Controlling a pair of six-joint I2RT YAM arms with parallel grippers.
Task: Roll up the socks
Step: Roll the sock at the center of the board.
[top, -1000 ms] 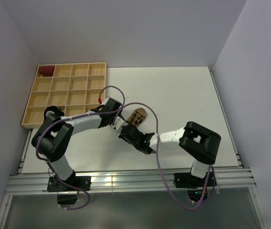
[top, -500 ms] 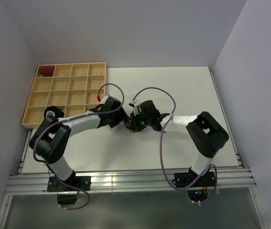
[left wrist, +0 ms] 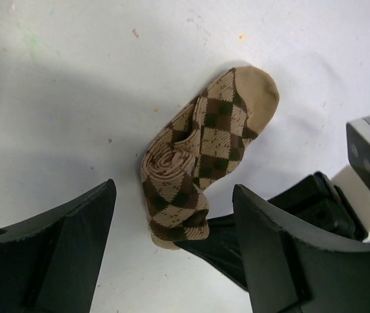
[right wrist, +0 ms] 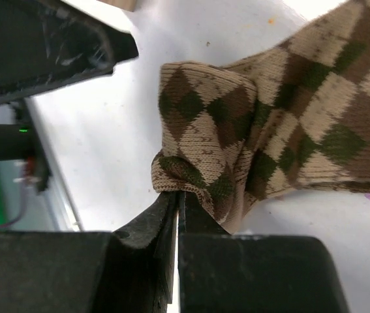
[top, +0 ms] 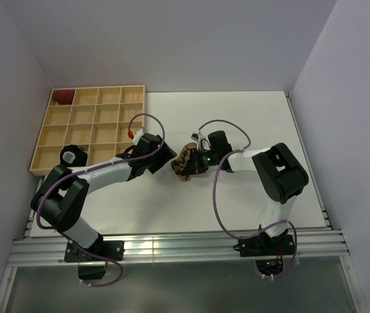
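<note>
One of the socks, tan with brown argyle diamonds (top: 186, 162), lies mid-table, its cuff end rolled into a bundle and its toe flat (left wrist: 204, 150). My left gripper (top: 169, 162) is open just left of it; in the left wrist view the roll lies ahead of the two wide-apart fingers (left wrist: 173, 195), touching neither. My right gripper (top: 196, 163) is shut, coming from the right. Its closed tips (right wrist: 177, 195) are pushed under a fold of the sock's (right wrist: 237, 130) rolled end. The right fingers (left wrist: 237, 251) show as a dark wedge beneath the roll.
A wooden compartment tray (top: 90, 130) stands at the table's left back, with a small dark red bundle (top: 62, 96) in its far-left corner cell. Both arms' purple cables loop above the sock. White table extends to the right and back.
The left gripper opened and rose a little. The right arm swung from the front round to the sock's right side. The sock went from flat to bunched.
</note>
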